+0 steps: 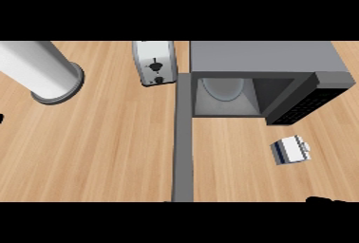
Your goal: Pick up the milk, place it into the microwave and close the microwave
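The milk (291, 150), a small white carton with a dark blue stripe, lies on the wooden counter in front of the microwave and to the right. The grey microwave (263, 57) stands at the back right with its cavity open and a pale round turntable (224, 89) inside. Its door is swung out to the front at the left, and its dark control panel is at the right, just behind the milk. Only a black sliver of my right hand (325, 200) shows at the lower edge, below and right of the milk and apart from it. A tiny black bit of my left hand (1, 117) shows at the left edge.
A silver toaster (154, 62) stands left of the microwave. A large white cylinder on a grey base (43, 71) occupies the back left. The grey strip running forward from the microwave's left side is its open door, seen edge-on.
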